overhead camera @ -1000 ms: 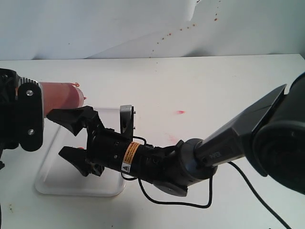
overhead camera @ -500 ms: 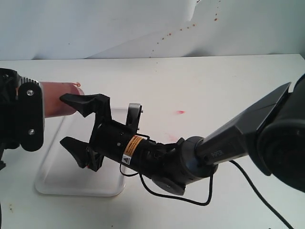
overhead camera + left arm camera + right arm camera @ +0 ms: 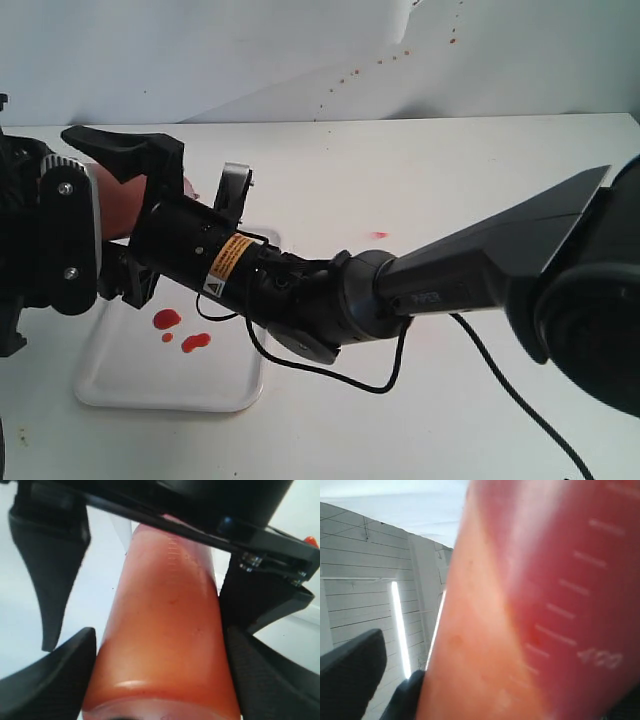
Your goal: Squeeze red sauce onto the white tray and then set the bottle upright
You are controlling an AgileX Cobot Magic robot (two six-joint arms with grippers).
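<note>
Several small blobs of glossy red sauce [image 3: 165,320] lie on the flat white plastic tray [image 3: 150,388], so I judge the squeezing done or nearly so. My worry now is the translucent orange-red plastic squeeze bottle [image 3: 125,205]. It lies roughly level above the tray, clamped across its body by the left gripper [image 3: 162,680], whose pads press both its sides in the left wrist view. My right gripper [image 3: 110,212] reaches across the middle and straddles the same bottle with jaws spread wide. One finger stands clearly apart from the plastic, so it grips nothing. The nozzle is hidden behind the black gripper bodies, so I cannot tell where it points or whether the cap is on. That is the first risk: the wall is soft, and a hard close could shoot sauce past the rim. A small red spot [image 3: 378,235] on the white worktop [image 3: 450,170] and reddish specks [image 3: 380,62] on the backdrop show how easily that happens. Second, if the left gripper lets go before the right has a firm hold, the bottle drops into the blobs and smears them. Third, the two grippers are crowded together, and a careless swing to upright could knock one against the other or tip the bottle over.
</note>
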